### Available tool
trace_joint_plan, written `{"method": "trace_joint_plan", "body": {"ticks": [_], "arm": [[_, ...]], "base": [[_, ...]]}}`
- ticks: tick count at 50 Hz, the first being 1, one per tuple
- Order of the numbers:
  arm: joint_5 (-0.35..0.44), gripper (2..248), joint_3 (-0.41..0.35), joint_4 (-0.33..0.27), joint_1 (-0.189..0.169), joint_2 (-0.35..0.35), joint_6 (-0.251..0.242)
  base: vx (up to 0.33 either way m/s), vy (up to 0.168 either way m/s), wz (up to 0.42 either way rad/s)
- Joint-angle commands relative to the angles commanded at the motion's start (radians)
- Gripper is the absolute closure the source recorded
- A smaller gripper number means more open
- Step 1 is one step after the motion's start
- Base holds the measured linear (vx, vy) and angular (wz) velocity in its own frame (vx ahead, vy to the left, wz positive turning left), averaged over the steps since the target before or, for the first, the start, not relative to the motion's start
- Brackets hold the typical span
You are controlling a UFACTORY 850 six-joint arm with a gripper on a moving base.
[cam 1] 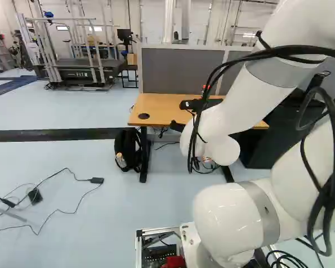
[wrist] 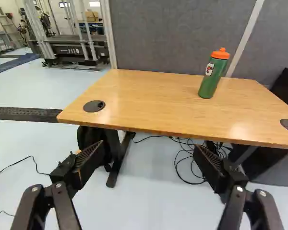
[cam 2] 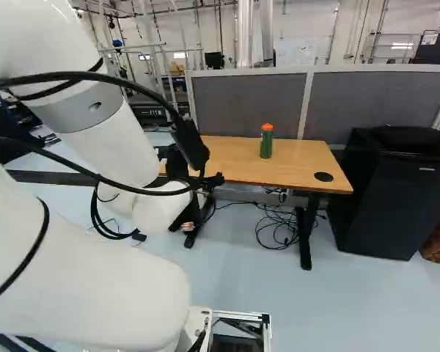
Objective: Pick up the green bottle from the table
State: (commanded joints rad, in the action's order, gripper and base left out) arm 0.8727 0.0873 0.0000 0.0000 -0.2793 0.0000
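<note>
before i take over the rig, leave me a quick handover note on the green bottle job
Gripper: open, nothing between its fingers, short of the table.
Green bottle: upright on the table toward its far edge, near the grey divider, orange cap on.
Done: arm is facing the table; no grip yet.
Left: reach over to the bottle, close on it, lift it.

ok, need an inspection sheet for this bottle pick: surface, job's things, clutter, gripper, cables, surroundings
Surface: wooden table, two round black inserts.
Job's things: green bottle, orange cap, upright on the table near the divider.
Clutter: black bag on the floor by the table.
Gripper: open, empty, short of the bottle.
Cables: loops under the table; black cables along the arm.
Surroundings: grey divider, black cabinet, treadmill.
</note>
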Motion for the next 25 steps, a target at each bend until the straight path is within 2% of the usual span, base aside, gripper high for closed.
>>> {"method": "trace_joint_plan", "body": {"ticks": [25], "arm": [[0.000, 3, 0.000, 0.000, 0.000, 0.000, 0.000]], "base": [[0.123, -0.070, -0.216]]}}
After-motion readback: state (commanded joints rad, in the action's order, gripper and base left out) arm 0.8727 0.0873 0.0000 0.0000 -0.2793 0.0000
